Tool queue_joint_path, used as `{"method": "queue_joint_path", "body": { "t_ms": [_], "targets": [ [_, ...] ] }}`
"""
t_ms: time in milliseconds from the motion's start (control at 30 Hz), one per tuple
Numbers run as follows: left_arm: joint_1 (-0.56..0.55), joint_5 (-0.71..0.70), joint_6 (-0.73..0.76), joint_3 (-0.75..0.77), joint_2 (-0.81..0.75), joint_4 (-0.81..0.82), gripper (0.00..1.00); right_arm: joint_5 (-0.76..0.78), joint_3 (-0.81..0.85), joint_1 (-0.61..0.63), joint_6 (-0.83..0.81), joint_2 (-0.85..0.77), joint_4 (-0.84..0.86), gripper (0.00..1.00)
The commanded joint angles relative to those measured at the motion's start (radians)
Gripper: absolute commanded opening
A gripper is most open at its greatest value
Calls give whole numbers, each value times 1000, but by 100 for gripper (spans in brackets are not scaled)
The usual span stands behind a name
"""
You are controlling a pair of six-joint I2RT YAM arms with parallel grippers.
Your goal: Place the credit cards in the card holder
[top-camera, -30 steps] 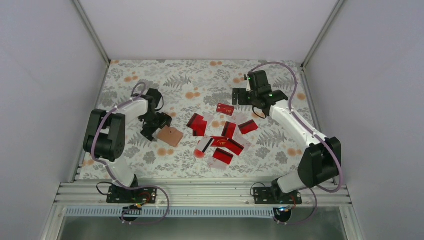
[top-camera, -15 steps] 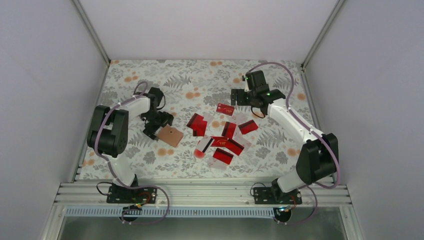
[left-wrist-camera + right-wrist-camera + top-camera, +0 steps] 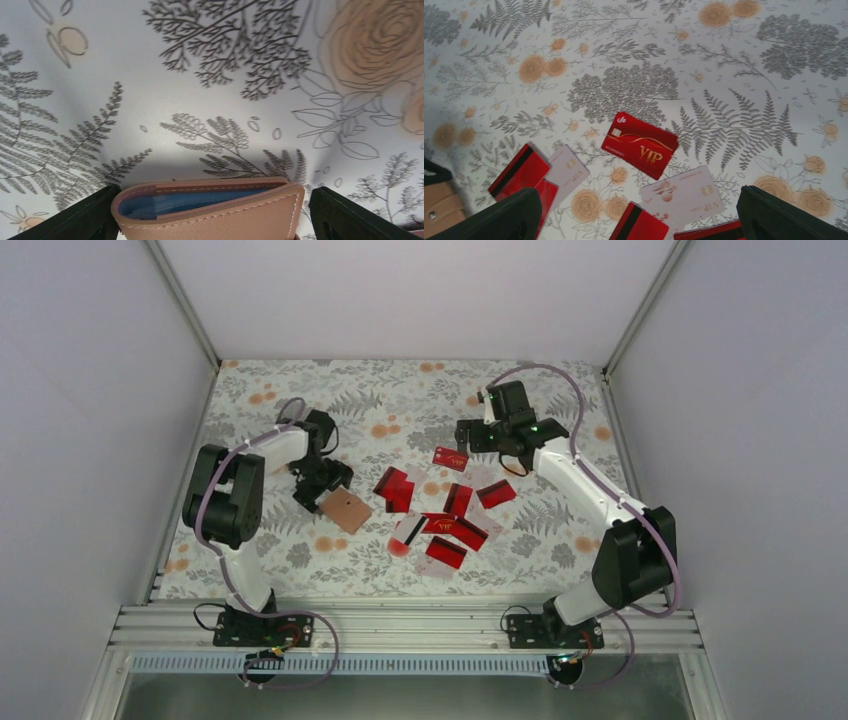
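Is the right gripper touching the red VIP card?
Apart. In the right wrist view, the red VIP card lies flat, and bare floral table shows between it and both fingers of the open right gripper.

Both arms stretched forward and angled down, left end effector (image 3: 322, 483) and right end effector (image 3: 470, 435) both spread wide open.

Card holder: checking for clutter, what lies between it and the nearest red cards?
Only bare floral mat between the card holder and the nearest red cards; the top view shows it.
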Motion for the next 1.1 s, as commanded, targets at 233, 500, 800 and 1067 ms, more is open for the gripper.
{"method": "queue_joint_path", "body": {
  "t_ms": [233,500,800,1067],
  "targets": [
    [-18,-41,114,46,9,48,90,-115,-53,121,-82,-15,79,99],
    [-51,-119,215,108,69,-52,100,-36,-70,181,-87,26,81,99],
    [-94,-114,214,81,79,-97,100,20,-105,213,-80,23,122,99],
    [-99,-86,207,61,96,-50,88,20,-114,222,-92,41,134,99]
  ]
}}
